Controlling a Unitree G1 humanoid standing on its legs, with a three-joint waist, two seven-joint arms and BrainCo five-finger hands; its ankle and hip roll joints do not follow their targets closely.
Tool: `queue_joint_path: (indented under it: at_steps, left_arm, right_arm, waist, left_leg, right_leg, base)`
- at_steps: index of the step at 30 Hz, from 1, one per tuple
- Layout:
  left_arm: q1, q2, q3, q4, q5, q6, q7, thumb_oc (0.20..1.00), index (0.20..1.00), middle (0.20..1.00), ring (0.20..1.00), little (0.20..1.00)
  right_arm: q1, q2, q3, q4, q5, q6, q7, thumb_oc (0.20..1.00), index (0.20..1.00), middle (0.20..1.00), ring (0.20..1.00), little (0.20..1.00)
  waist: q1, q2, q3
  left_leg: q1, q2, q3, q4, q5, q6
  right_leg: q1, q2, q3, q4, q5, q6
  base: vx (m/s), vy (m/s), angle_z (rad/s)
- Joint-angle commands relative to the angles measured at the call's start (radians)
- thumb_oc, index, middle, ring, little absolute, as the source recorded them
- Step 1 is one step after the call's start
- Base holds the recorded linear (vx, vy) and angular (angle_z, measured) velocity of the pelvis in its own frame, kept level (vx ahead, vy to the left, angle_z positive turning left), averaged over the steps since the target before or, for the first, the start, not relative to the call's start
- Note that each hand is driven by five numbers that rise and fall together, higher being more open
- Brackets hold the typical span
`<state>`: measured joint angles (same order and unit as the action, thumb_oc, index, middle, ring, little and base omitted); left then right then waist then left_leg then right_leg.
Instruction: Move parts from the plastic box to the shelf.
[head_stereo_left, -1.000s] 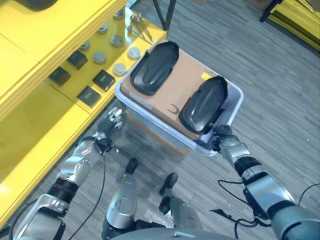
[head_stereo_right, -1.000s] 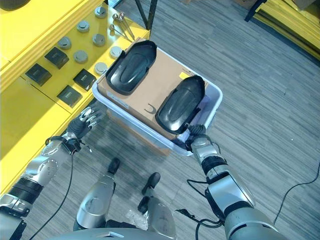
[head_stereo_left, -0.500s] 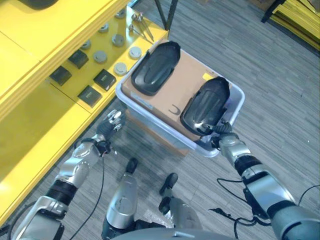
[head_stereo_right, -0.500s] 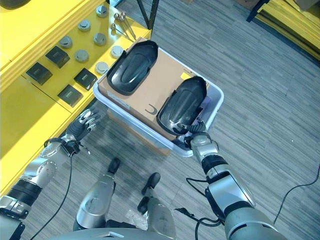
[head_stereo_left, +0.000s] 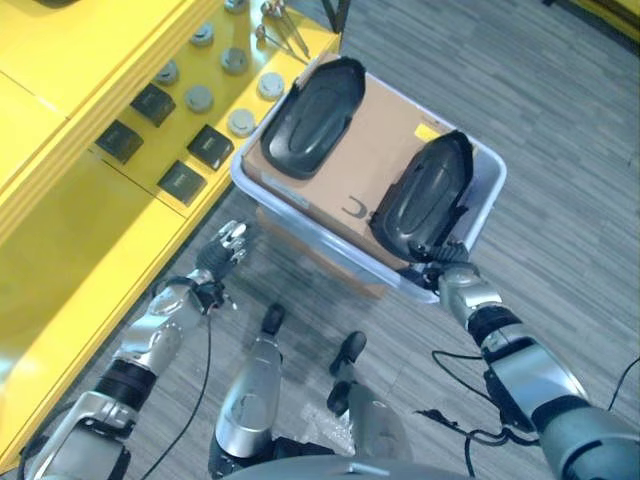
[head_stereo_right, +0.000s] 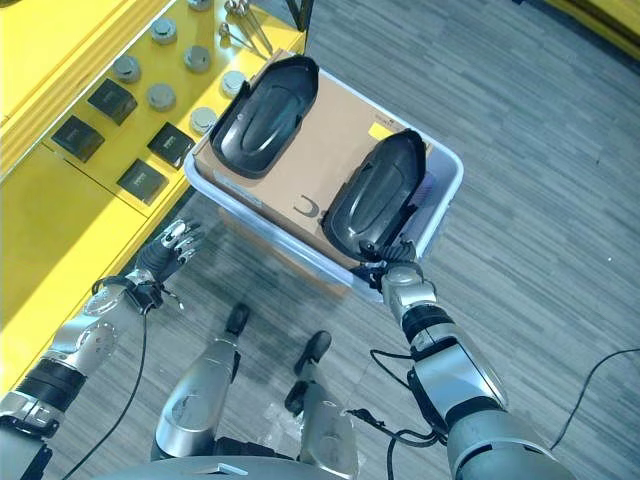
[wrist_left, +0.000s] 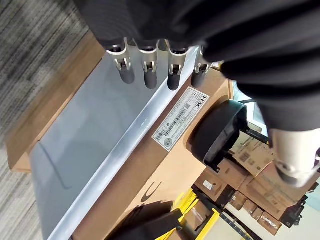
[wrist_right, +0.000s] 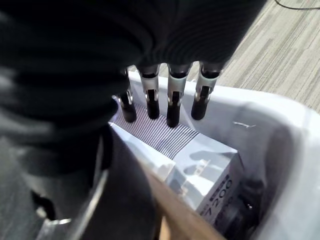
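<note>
My right hand (head_stereo_right: 398, 276): at the near corner of the plastic box (head_stereo_left: 489, 196), by the near end of the nearer black moulded part (head_stereo_left: 422, 196). In the right wrist view the fingers (wrist_right: 173, 106) reach straight over the box rim, apart and clamped on nothing; the thumb is hidden, so I cannot tell whether it touches the part.

My left hand (head_stereo_left: 222, 250): low beside the box's left wall, between box and shelf, touching neither. Fingers (wrist_left: 148, 73) straight and spread, holding nothing.

Plastic box: pale translucent tub resting on a brown carton (head_stereo_left: 318, 261) on the grey striped floor (head_stereo_left: 560, 130). Inside it, a cardboard box (head_stereo_left: 373, 157) fills most of the opening; a small white carton (wrist_right: 210, 175) sits in the gap at the near corner.

Parts: two black moulded parts, both lying on top of the cardboard box in the tub. The farther part (head_stereo_left: 312, 119) lies toward the shelf side, the nearer one toward my right hand.

Yellow shelf (head_stereo_left: 60, 240): to my left, just beside the box. On it, several flat black square blocks (head_stereo_left: 211, 146), a group of round grey discs (head_stereo_left: 241, 122), and some thin metal rods (head_stereo_left: 283, 30) at the far end.
</note>
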<state>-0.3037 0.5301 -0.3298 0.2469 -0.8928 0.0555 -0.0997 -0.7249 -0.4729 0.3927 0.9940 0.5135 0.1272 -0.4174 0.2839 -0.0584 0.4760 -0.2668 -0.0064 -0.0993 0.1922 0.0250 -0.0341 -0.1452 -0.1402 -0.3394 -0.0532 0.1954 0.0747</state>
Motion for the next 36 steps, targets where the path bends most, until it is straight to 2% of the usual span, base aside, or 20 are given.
queue_joint_path:
  at_steps: [1, 12, 15, 17, 20, 24, 27, 29, 34, 36]
  left_arm:
    - [-0.042, -0.012, -0.015, -0.05, -0.013, -0.072, -0.018, 1.0, 1.0, 1.0, 1.0, 1.0]
    - [-0.025, -0.018, -0.004, -0.072, -0.017, -0.061, -0.051, 1.0, 1.0, 1.0, 1.0, 1.0]
    - [-0.002, -0.021, 0.007, -0.096, -0.019, -0.065, -0.079, 1.0, 1.0, 1.0, 1.0, 1.0]
    - [0.019, -0.027, 0.026, -0.139, -0.019, -0.056, -0.101, 1.0, 1.0, 1.0, 1.0, 1.0]
    - [0.027, -0.036, 0.033, -0.173, -0.024, -0.043, -0.112, 1.0, 1.0, 1.0, 1.0, 1.0]
    - [0.017, -0.075, 0.03, -0.21, -0.033, 0.0, -0.091, 1.0, 1.0, 1.0, 1.0, 1.0]
    - [-0.008, -0.126, 0.012, -0.194, -0.048, 0.052, -0.027, 1.0, 1.0, 1.0, 1.0, 1.0]
    - [-0.039, -0.157, -0.015, -0.149, -0.04, 0.062, 0.009, 1.0, 1.0, 1.0, 1.0, 1.0]
    - [-0.121, -0.199, -0.064, -0.027, -0.009, 0.144, 0.088, 1.0, 1.0, 1.0, 1.0, 1.0]
    - [-0.168, -0.213, -0.091, 0.053, -0.007, 0.14, 0.104, 1.0, 1.0, 1.0, 1.0, 1.0]
  right_arm:
    - [-0.043, -0.037, 0.031, 0.018, 0.044, -0.017, -0.004, 0.2, 0.2, 0.2, 0.2, 0.2]
    - [-0.031, -0.048, 0.033, -0.049, 0.02, -0.039, -0.011, 0.2, 0.2, 0.2, 0.2, 0.2]
    - [0.011, -0.056, 0.036, -0.136, 0.012, -0.049, -0.037, 0.2, 0.2, 0.2, 0.2, 0.2]
    - [0.071, -0.068, 0.022, -0.242, -0.023, -0.055, -0.054, 0.2, 0.2, 0.2, 0.2, 0.2]
    - [0.114, -0.08, 0.004, -0.323, -0.058, -0.042, -0.051, 0.2, 0.2, 0.2, 0.2, 0.2]
    - [0.18, -0.087, -0.029, -0.423, -0.115, -0.02, -0.025, 0.2, 0.2, 0.2, 0.2, 0.2]
    - [0.199, -0.079, -0.033, -0.454, -0.152, -0.003, -0.003, 0.2, 0.2, 0.2, 0.2, 0.2]
    - [0.202, -0.071, -0.023, -0.47, -0.179, 0.014, 0.029, 0.2, 0.2, 0.2, 0.2, 0.2]
    - [0.19, -0.045, 0.021, -0.501, -0.214, 0.043, 0.072, 0.2, 0.2, 0.2, 0.2, 0.2]
    - [0.174, -0.034, 0.044, -0.504, -0.217, 0.055, 0.08, 0.2, 0.2, 0.2, 0.2, 0.2]
  waist:
    - [0.014, 0.003, -0.012]
    - [0.0, 0.003, -0.035]
    - [-0.01, -0.003, -0.059]
    - [-0.029, -0.004, -0.099]
    - [-0.045, -0.001, -0.131]
    - [-0.08, 0.018, -0.205]
    - [-0.104, 0.033, -0.257]
    - [-0.128, 0.039, -0.293]
    - [-0.171, 0.044, -0.334]
    - [-0.188, 0.046, -0.346]
  left_leg:
    - [-0.05, 0.001, 0.002, 0.022, -0.036, 0.005]
    - [-0.021, 0.001, 0.018, 0.026, -0.047, 0.006]
    - [0.011, 0.004, 0.026, 0.017, -0.054, 0.006]
    - [0.06, 0.011, 0.039, -0.005, -0.058, 0.005]
    - [0.097, 0.019, 0.05, -0.022, -0.059, 0.005]
    - [0.174, 0.028, 0.073, -0.058, -0.059, 0.004]
    - [0.224, 0.033, 0.089, -0.084, -0.057, 0.003]
    - [0.256, 0.037, 0.106, -0.099, -0.057, 0.0]
    - [0.303, 0.045, 0.141, -0.116, -0.06, -0.004]
    - [0.315, 0.05, 0.153, -0.12, -0.061, -0.007]
  right_leg:
    - [0.023, -0.072, 0.022, 0.056, -0.054, 0.116]
    - [0.039, -0.073, 0.034, 0.049, -0.053, 0.113]
    - [0.063, -0.071, 0.04, 0.037, -0.054, 0.113]
    - [0.095, -0.068, 0.052, 0.024, -0.057, 0.112]
    - [0.116, -0.068, 0.063, 0.018, -0.059, 0.113]
    - [0.156, -0.065, 0.093, 0.012, -0.066, 0.113]
    - [0.18, -0.062, 0.115, 0.006, -0.07, 0.114]
    - [0.193, -0.058, 0.133, 0.0, -0.072, 0.113]
    - [0.214, -0.05, 0.164, -0.013, -0.075, 0.111]
    - [0.217, -0.048, 0.173, -0.019, -0.073, 0.112]
  base:
    - [-0.05, 0.003, 0.0]
    - [0.0, -0.004, -0.03]
    - [0.02, -0.007, -0.06]
    - [0.07, 0.025, -0.1]
    - [0.06, 0.037, -0.19]
    - [0.1, 0.081, -0.17]
    - [0.11, 0.071, -0.25]
    - [0.12, 0.053, -0.26]
    - [0.07, 0.007, -0.27]
    - [0.03, -0.008, -0.17]
